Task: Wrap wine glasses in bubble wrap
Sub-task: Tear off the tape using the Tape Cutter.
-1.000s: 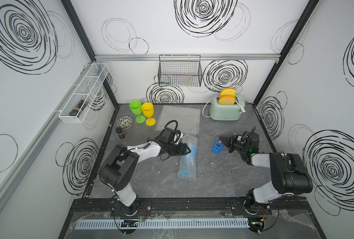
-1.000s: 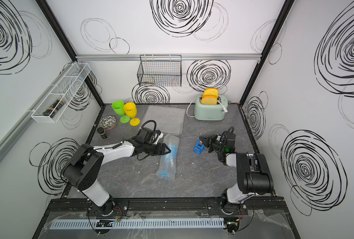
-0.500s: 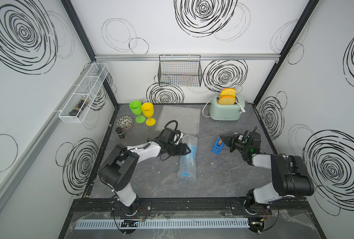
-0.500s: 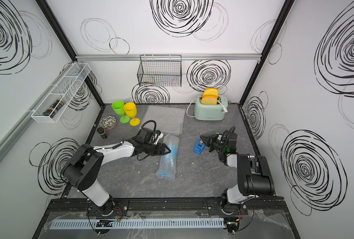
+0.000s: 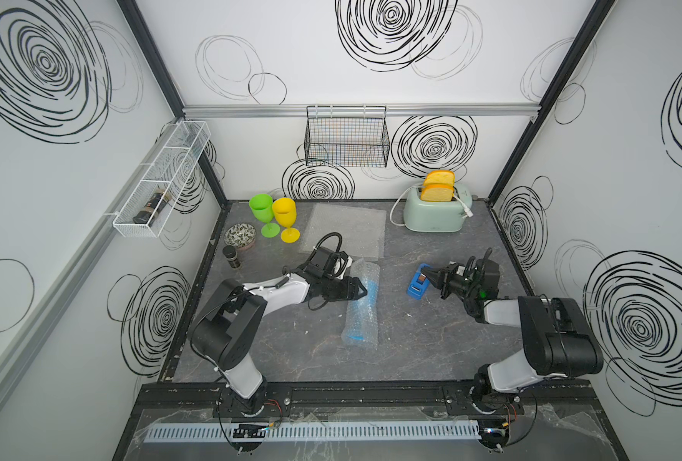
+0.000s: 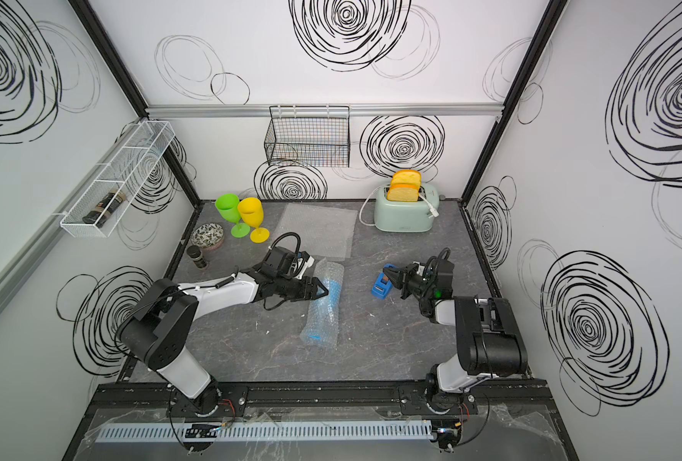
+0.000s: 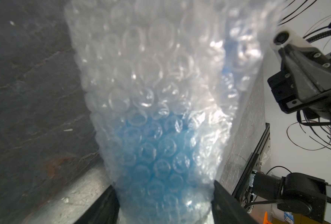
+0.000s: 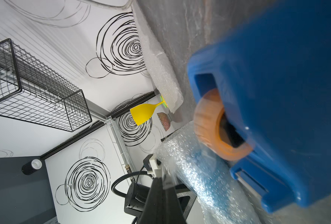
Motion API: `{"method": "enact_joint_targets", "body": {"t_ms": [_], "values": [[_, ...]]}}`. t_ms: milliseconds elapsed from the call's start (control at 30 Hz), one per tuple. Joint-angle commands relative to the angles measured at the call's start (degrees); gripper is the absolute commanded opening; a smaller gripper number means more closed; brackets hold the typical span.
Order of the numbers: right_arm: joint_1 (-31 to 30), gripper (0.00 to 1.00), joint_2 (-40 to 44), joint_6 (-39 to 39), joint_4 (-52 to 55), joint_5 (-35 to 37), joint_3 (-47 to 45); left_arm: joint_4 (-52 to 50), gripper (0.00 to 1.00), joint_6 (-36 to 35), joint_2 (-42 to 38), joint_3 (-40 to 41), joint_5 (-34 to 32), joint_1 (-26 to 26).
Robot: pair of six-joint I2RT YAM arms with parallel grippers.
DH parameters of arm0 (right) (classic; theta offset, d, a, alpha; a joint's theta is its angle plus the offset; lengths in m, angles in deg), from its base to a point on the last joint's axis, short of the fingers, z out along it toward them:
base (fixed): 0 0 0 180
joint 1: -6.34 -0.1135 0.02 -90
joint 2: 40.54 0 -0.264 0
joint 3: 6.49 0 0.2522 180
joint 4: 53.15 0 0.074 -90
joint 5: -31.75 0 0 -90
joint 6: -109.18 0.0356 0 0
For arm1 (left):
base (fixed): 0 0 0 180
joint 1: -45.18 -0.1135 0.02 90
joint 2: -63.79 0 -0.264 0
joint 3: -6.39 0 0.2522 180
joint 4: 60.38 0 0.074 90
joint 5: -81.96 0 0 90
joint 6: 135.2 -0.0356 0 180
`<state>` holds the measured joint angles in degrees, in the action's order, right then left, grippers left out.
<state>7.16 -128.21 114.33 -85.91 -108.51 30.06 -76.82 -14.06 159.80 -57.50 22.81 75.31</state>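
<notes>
Now the blue goblet (image 5: 370,289) lies on its side near the middle of the table (image 5: 411,339), rolled inside a bubble wrap roll (image 5: 361,309), so only its blue colour shines through the film. The left tool (image 5: 360,288) reaches the roll from the side at its far half. In the left wrist view its two fingers (image 7: 102,209) stand one on each side of the roll and press against the film, so this tool is clamped on the bubble wrap roll. The right tool (image 5: 427,275) has its jaws together, and its tip is at the orange tape reel of the blue tape dispenser (image 5: 417,287), which stands on the table well apart from the roll. Whether the tip pinches the tape end I cannot tell. A flat bubble wrap sheet (image 5: 347,229) lies behind the roll. The green goblet (image 5: 262,207) and the yellow goblet (image 5: 284,211) stand upright and unwrapped in the far left corner, just beside each other, near a small patterned bowl (image 5: 240,235). A toaster (image 5: 433,215) stands at the far right.
</notes>
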Motion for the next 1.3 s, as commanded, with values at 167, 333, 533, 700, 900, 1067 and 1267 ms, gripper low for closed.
{"method": "enact_joint_targets", "body": {"t_ms": [167,333,533,700,900,1067,1267], "values": [[-0.9,0.0,6.7,-2.4,5.8,0.6,3.5,-3.0,0.74,0.1,-0.3,1.7,-1.5,0.6],[-2.2,0.0,6.6,-1.7,3.2,1.2,-0.1,-3.1,0.74,0.2,-0.5,1.6,-1.4,0.5],[-4.9,0.0,8.4,-3.2,3.6,3.3,-4.8,-3.2,0.74,0.3,-0.4,1.4,-1.4,0.7],[-7.4,0.0,7.9,-5.2,4.2,5.6,-7.6,-3.3,0.74,0.2,-0.4,1.1,-1.3,0.6],[-10.0,0.0,6.3,-8.1,6.4,8.9,-8.8,-3.3,0.74,0.4,-0.5,1.3,-1.3,0.7],[-11.1,0.0,2.9,-11.0,7.8,9.9,-8.0,-3.3,0.73,0.4,-0.2,0.9,-1.2,0.8],[-11.6,0.0,-0.9,-14.0,9.5,12.1,-8.0,-3.0,0.73,0.4,-0.8,1.5,-1.2,0.8]]}}
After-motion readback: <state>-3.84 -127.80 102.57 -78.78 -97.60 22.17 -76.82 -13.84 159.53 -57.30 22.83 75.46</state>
